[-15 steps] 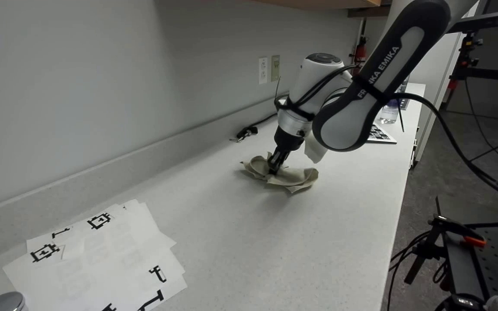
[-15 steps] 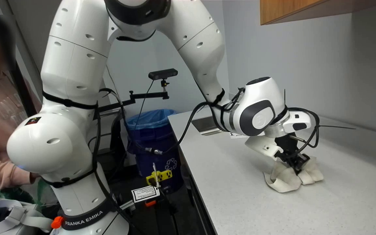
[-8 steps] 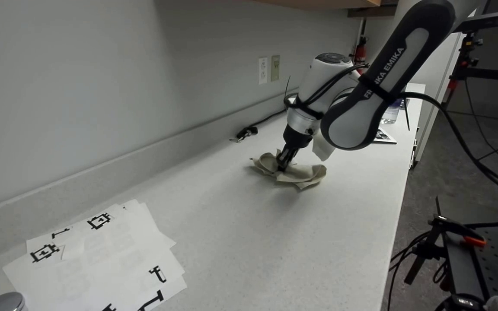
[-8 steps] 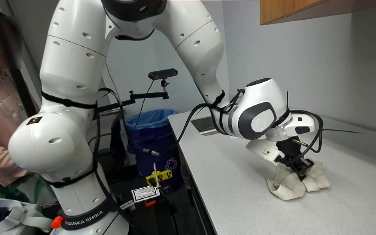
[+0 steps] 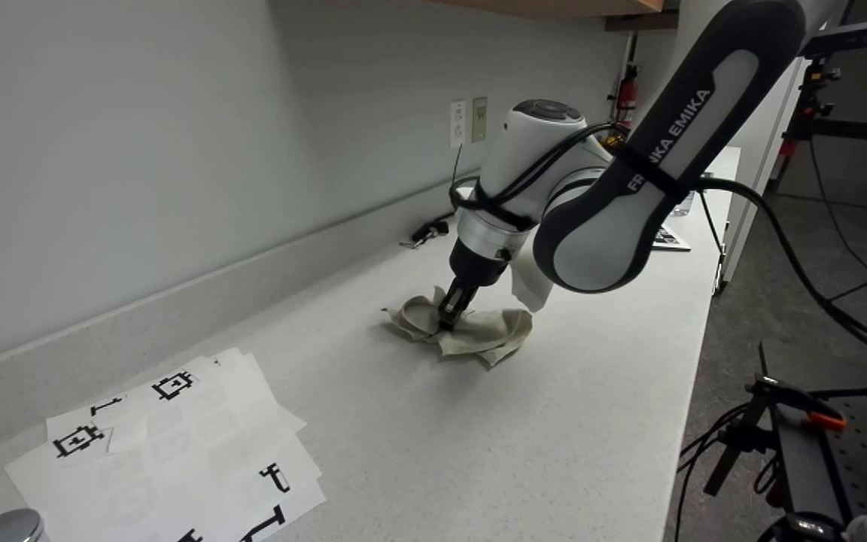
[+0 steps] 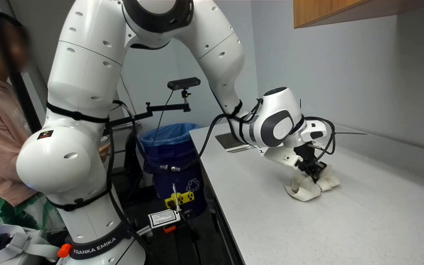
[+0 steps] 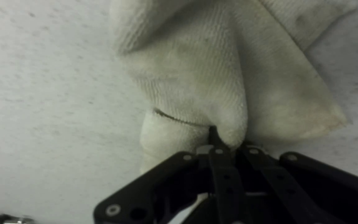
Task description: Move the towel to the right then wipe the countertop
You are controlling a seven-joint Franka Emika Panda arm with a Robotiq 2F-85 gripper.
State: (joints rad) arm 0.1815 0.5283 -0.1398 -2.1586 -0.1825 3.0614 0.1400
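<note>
A crumpled beige towel point(image 5: 490, 333) lies bunched on the light speckled countertop point(image 5: 524, 444). It also shows in an exterior view point(image 6: 302, 189) and fills the top middle of the wrist view point(image 7: 194, 68). My gripper point(image 5: 446, 324) points down into the towel's middle, tilted. In the wrist view its fingers point(image 7: 234, 147) are close together with a fold of towel pinched between them. The fingertips are hidden in the cloth. The gripper also shows in an exterior view point(image 6: 315, 178). The towel rests on or just at the countertop, with its edges spread to both sides of the fingers.
Printed paper sheets point(image 5: 193, 452) lie near the wall. A black cable end with small metal parts point(image 5: 429, 232) lies by the backsplash. A patterned board point(image 5: 670, 239) lies behind the arm. A silver metal object point(image 6: 231, 141) sits near the counter's far edge. A cabinet point(image 6: 329, 13) hangs overhead.
The gripper and towel first shifted slightly away from the paper sheets, then moved back past their earlier position toward the sheets. The grip on the towel looks unchanged.
</note>
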